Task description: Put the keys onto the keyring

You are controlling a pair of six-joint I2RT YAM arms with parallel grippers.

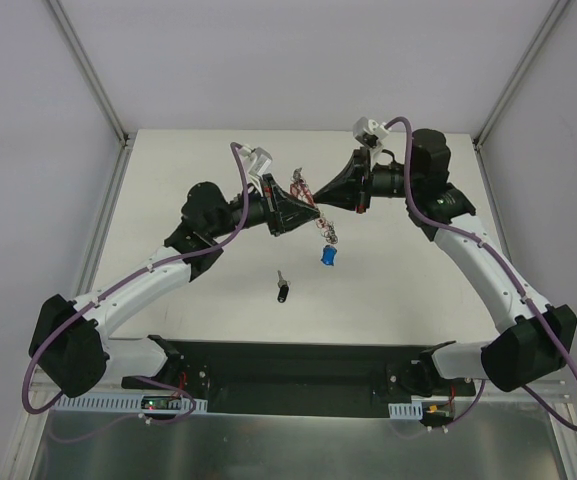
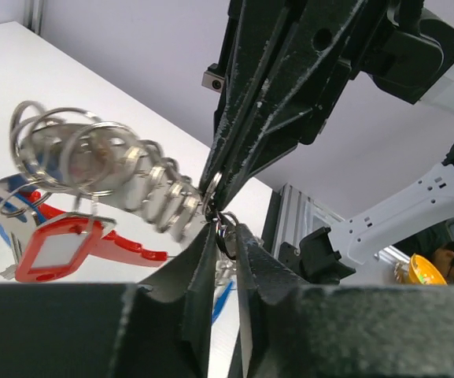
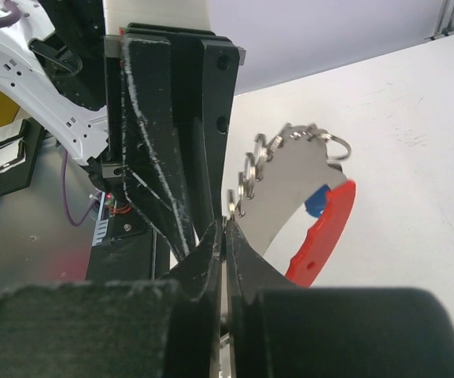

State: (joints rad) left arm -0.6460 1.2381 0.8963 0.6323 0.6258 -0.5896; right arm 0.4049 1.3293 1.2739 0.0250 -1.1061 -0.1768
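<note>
Both grippers meet tip to tip above the middle of the table. My right gripper [image 1: 324, 200] [image 3: 227, 224] is shut on a link of the keyring [image 1: 328, 234], whose silvery rings [image 2: 93, 157] and chain [image 3: 289, 146] hang from it with a curved red tag [image 3: 325, 228] and a red-framed whitish tag [image 2: 53, 250]. A blue-headed key [image 1: 328, 257] dangles at the bottom of the bunch. My left gripper [image 1: 306, 208] [image 2: 225, 230] has its fingers closed on a small ring of the same bunch, right under the right fingertips. A black-headed key [image 1: 284, 290] lies alone on the table, nearer the arm bases.
The white table [image 1: 418, 290] has aluminium posts [image 1: 88, 65] at its back corners and white walls behind. The black base rail [image 1: 298, 375] runs along the near edge.
</note>
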